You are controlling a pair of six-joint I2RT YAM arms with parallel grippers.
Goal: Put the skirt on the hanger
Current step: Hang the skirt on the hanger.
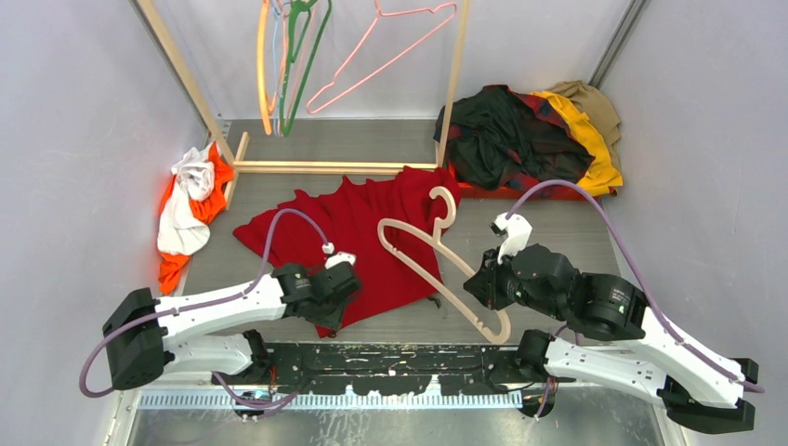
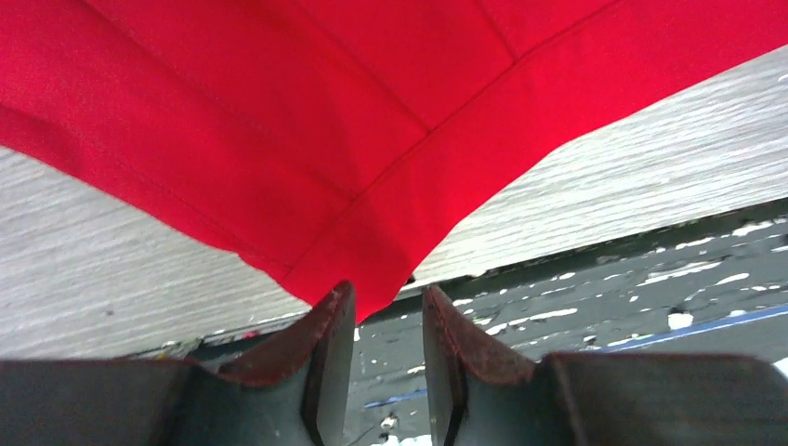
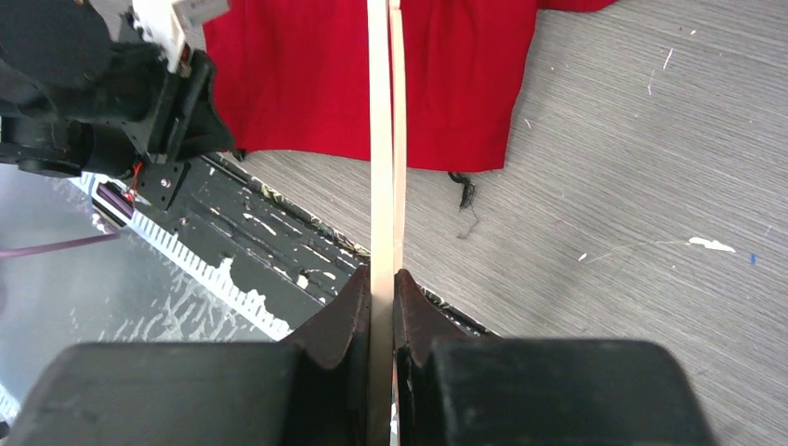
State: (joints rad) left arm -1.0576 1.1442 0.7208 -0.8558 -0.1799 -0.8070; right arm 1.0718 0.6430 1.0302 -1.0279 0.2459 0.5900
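The red skirt [image 1: 358, 232] lies spread flat on the table in the top view. The cream hanger [image 1: 435, 277] lies slanted over its right part, hook toward the far side. My right gripper [image 1: 480, 283] is shut on the hanger's lower arm; in the right wrist view the thin bar [image 3: 381, 139] runs straight up from between the gripper's [image 3: 384, 279] fingers, over the skirt [image 3: 297, 84]. My left gripper [image 1: 333, 302] is at the skirt's near corner. In the left wrist view it [image 2: 386, 299] stands open, and the tip of the skirt's corner [image 2: 307, 139] reaches just between the fingertips.
A wooden rack [image 1: 334, 167] at the back holds a green hanger [image 1: 302, 56] and a pink hanger [image 1: 381, 51]. A pile of dark, plaid and yellow clothes [image 1: 530, 130] lies back right. Orange and white clothes [image 1: 190, 209] lie at left. A black baseplate [image 1: 390, 358] runs along the near edge.
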